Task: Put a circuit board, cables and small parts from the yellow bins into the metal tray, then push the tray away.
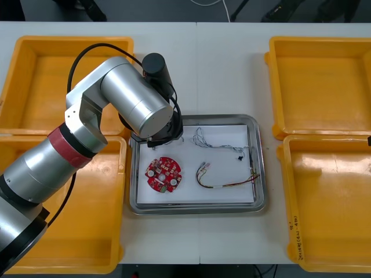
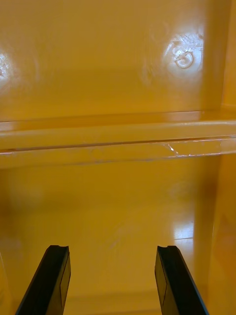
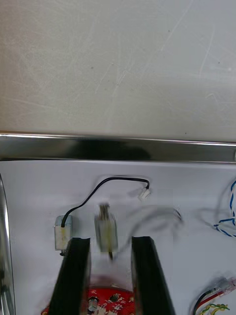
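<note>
Left wrist view: the left gripper has its fingers released, slightly wider than the small silvery metal part lying lengthwise between their tips in the white-lined metal tray, at its far-left corner, while the right gripper hangs open over a yellow plastic bin.

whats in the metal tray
Red circuit board, blue-white cable, red-yellow cable; at the left gripper, two small metal parts and a black cable. Overhead, its arm covers that corner. Right gripper idles over a bin.

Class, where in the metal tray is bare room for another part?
Bare white between the circuit board and the red and yellow cable, and along the tray's near rim. Crowded under the left tool, at the small metal parts.
</note>
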